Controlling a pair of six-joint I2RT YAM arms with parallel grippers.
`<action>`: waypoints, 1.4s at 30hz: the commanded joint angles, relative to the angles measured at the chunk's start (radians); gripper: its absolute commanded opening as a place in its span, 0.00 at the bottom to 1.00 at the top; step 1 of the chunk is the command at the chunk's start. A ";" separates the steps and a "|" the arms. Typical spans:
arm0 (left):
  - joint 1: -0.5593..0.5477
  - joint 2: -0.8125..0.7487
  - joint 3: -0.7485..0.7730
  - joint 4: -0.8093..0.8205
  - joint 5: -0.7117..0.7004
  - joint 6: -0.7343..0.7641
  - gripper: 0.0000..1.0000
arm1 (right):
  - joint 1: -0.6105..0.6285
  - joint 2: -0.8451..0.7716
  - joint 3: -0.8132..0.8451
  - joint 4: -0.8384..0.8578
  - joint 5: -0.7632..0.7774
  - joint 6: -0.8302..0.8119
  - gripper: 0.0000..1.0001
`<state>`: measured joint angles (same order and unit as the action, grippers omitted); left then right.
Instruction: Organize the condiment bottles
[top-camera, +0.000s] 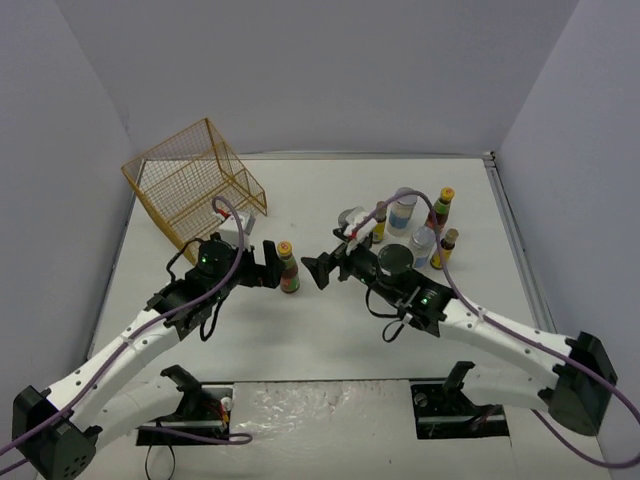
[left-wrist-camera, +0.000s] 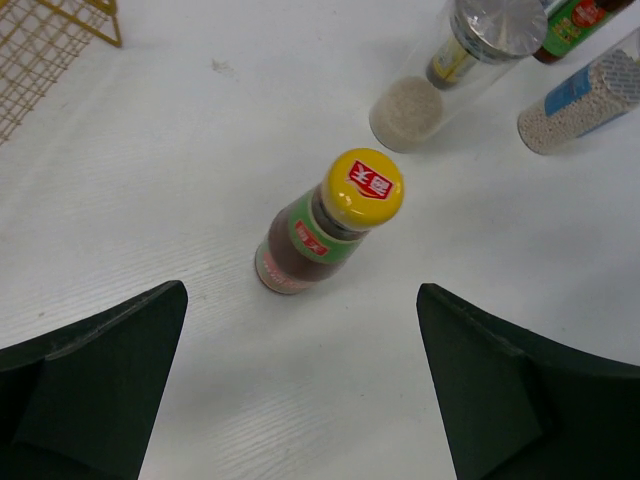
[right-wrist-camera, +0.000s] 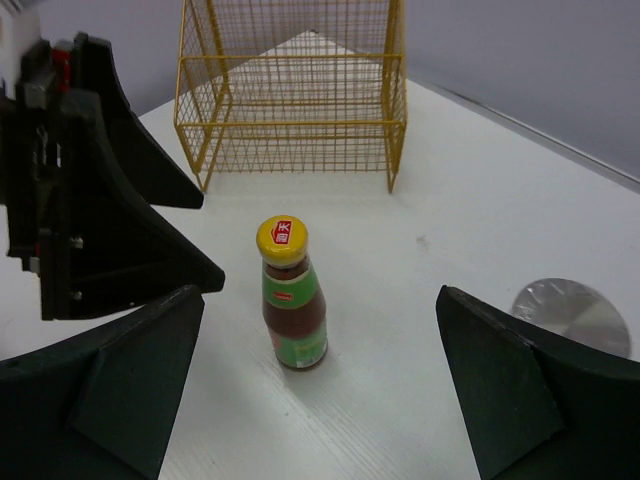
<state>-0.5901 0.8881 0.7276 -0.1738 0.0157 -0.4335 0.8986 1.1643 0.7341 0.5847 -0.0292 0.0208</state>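
One yellow-capped bottle (top-camera: 288, 267) with brown sauce and a green and red label stands upright on the white desk (top-camera: 320, 190). It is between the two tools, and neither one touches it. The left tool (top-camera: 270, 265) is just beside it with its fingers wide apart, one at each side of the bottle. The right tool (top-camera: 318, 270) faces it from the opposite side, also with fingers apart. The other condiment bottles (top-camera: 415, 225) stand in a group close behind the right tool. A yellow wire basket (top-camera: 195, 185) lies tilted behind the left tool.
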 joint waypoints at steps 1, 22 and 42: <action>-0.090 0.073 0.081 0.149 -0.108 0.068 0.97 | 0.006 -0.192 -0.036 -0.165 0.165 -0.001 1.00; -0.200 0.348 0.085 0.346 -0.399 0.059 0.64 | 0.005 -0.568 -0.099 -0.356 0.293 0.031 1.00; -0.033 0.270 0.489 0.006 -0.483 0.120 0.00 | 0.003 -0.570 -0.074 -0.355 0.280 0.039 0.99</action>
<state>-0.7346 1.2300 0.9820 -0.1945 -0.4106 -0.3403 0.8982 0.5693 0.6209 0.1658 0.2477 0.0522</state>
